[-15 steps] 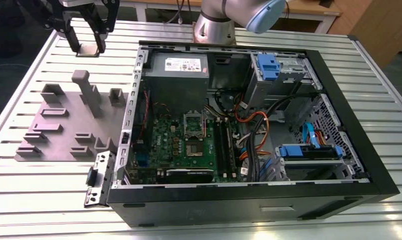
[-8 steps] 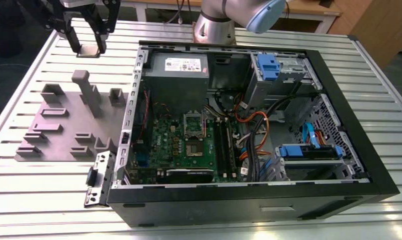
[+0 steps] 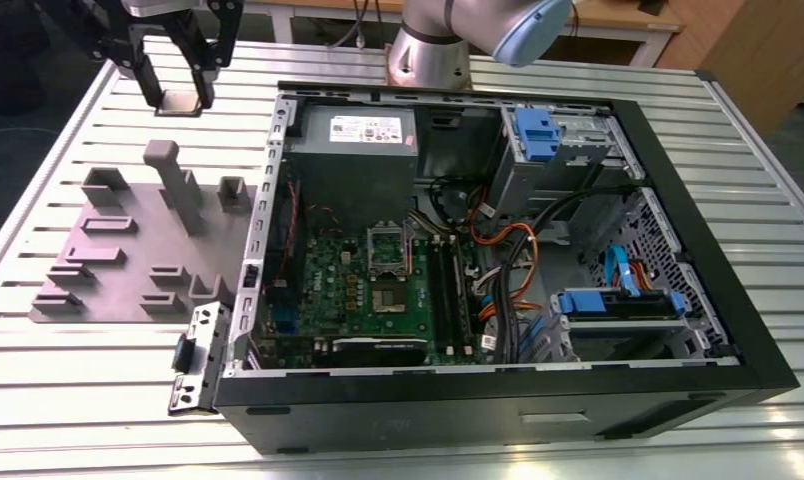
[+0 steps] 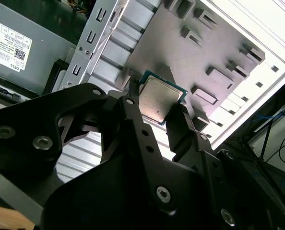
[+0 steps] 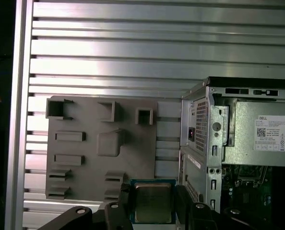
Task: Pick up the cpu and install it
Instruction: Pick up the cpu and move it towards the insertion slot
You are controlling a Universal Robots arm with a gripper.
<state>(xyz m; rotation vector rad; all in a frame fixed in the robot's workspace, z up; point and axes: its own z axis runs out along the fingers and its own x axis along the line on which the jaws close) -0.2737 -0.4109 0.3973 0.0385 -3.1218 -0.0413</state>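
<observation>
pincer point(image 3: 178, 96) pinching the cpu point(image 4: 159, 98) over the table's point(image 3: 55, 400) corner, near the grey fixture plate point(image 3: 122, 240) and the open computer case point(image 3: 509, 395).

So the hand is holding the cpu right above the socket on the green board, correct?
Not quite. The hand does hold the cpu, but outside the computer case, near the grey fixture plate, not above the socket on the green board. The exterior view shows this.
</observation>
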